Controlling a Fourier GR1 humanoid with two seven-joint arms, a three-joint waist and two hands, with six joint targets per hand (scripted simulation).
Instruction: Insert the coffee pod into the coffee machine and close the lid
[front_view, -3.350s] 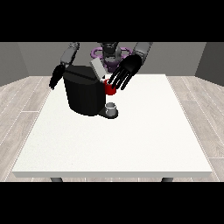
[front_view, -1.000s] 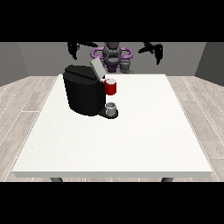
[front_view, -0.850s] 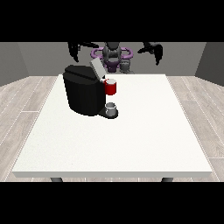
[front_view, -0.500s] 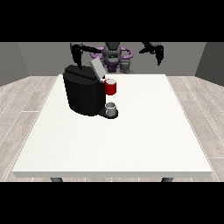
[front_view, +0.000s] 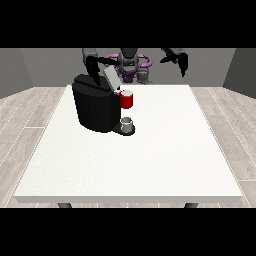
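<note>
Overhead: hand at the view's left hanging at 11 o'clock above coffee machine, probably positioned for the raised lid, finger spread cannot be told; hand at the view's right parked clear at 2 o'clock, fingers drooping, empty; grey thing at machine's base, a cup.

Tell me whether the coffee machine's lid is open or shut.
Open: the grey lid stands tilted up above the black coffee machine, not lying flat on its top.

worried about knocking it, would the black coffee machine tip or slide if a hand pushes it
The coffee machine looks broad and squat, standing flat on the white table, so it probably resists tipping. On that smooth top it may slide instead. Its raised lid would likely swing first if pushed.
</note>
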